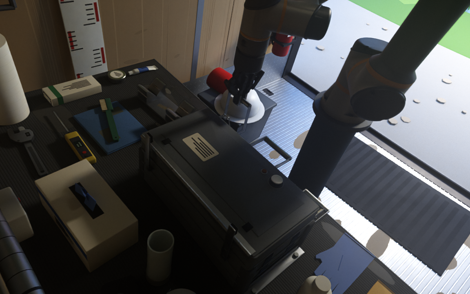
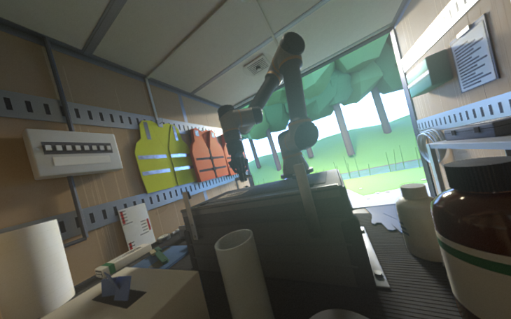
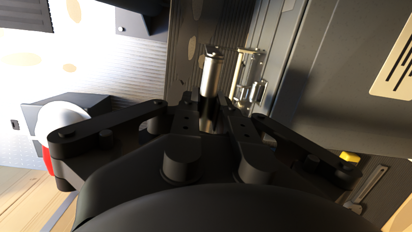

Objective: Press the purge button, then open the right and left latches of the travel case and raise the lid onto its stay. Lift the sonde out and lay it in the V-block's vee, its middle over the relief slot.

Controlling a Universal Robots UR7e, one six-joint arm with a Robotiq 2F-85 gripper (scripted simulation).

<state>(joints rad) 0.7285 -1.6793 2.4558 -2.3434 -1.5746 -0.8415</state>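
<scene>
The dark travel case [image 1: 226, 175] sits closed in the middle of the bench, lid down, with a round purge button [image 1: 276, 180] on top. I grip the metal latch lever [image 3: 211, 74] at the case's far end with my gripper [image 1: 239, 98], closed around it. The lever stands raised off the case end on its wire bail [image 1: 237, 116]. A second latch [image 1: 319, 203] sits at the near end. The V-block [image 1: 163, 100] lies on the bench behind the case. The sonde is hidden inside.
The case's far edge lies right under my fingers. A dark box carrying a white dome [image 1: 246, 104] and a red cylinder [image 1: 218, 78] stands just beyond. A blue mat with a brush [image 1: 109, 122], a tissue box [image 1: 85, 210] and a white tube [image 1: 160, 252] lie on the bench.
</scene>
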